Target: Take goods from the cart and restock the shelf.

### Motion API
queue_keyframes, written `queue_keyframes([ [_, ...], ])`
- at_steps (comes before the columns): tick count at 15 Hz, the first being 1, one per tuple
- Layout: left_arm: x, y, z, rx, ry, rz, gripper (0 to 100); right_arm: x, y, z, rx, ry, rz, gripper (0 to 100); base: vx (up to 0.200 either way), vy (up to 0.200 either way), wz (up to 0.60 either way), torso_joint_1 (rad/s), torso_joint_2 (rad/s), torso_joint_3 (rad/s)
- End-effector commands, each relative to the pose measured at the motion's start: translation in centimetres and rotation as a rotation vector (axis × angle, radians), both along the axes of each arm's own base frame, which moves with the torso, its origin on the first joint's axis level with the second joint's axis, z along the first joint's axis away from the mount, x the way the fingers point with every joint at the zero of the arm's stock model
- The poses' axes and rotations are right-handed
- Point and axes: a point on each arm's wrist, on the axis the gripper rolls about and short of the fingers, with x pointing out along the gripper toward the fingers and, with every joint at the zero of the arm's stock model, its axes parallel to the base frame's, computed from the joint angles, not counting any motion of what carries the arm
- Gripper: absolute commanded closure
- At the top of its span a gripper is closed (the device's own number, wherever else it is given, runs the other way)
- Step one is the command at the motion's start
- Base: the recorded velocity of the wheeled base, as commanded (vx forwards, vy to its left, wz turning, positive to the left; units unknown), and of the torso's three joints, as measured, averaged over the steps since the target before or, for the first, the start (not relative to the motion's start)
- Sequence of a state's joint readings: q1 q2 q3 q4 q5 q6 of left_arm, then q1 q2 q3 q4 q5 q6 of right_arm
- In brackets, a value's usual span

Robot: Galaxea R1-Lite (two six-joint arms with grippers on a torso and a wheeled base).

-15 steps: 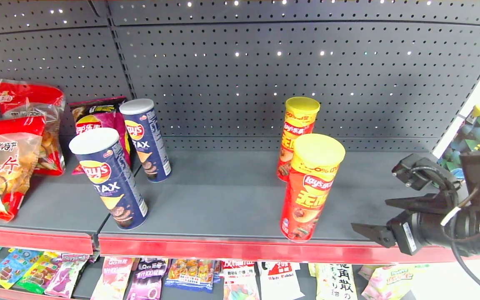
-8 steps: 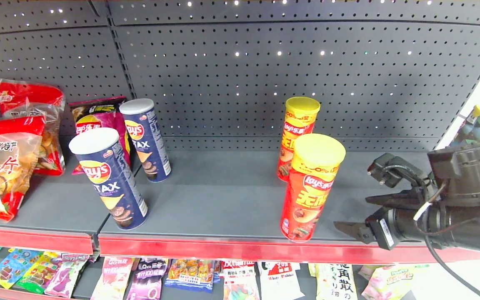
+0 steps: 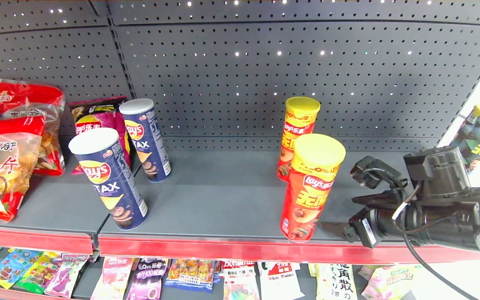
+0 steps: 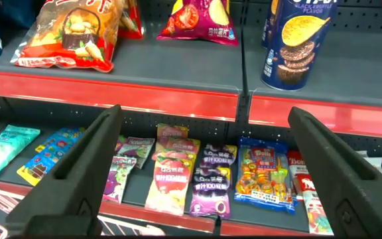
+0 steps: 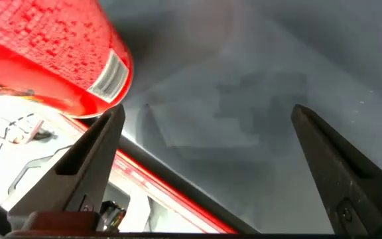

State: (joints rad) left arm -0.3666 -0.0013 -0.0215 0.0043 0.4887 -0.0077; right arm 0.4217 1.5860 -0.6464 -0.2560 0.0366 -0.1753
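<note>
My right claw (image 3: 340,213) is spread wide and empty, level with the foot of the red can (image 3: 308,196). The can stands upright just beside my lower fingertip, at the front edge of the shelf (image 3: 223,200). I judge I am held low and sideways like this to stay clear of a can already placed. It is a tall red tube with a yellow lid; its twin (image 3: 300,133) stands behind it, farther from me. My left claw (image 4: 204,111) is also spread and empty, facing the packets (image 4: 207,186) below.
</note>
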Motion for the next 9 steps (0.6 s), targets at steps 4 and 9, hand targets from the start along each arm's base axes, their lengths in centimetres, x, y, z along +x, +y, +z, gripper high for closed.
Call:
queue_keyframes([
  [4,0.01,0.00,0.00,-0.002,0.001,0.001,0,0.25,0.23,-0.29,-0.017,0.005,-0.010,0,0.000,0.000,0.00,0.000,0.00,0.000],
  [9,0.01,0.00,0.00,-0.004,0.001,0.001,0,0.45,0.41,-0.34,-0.018,0.006,-0.009,0,0.000,0.000,0.00,0.000,0.00,0.000],
])
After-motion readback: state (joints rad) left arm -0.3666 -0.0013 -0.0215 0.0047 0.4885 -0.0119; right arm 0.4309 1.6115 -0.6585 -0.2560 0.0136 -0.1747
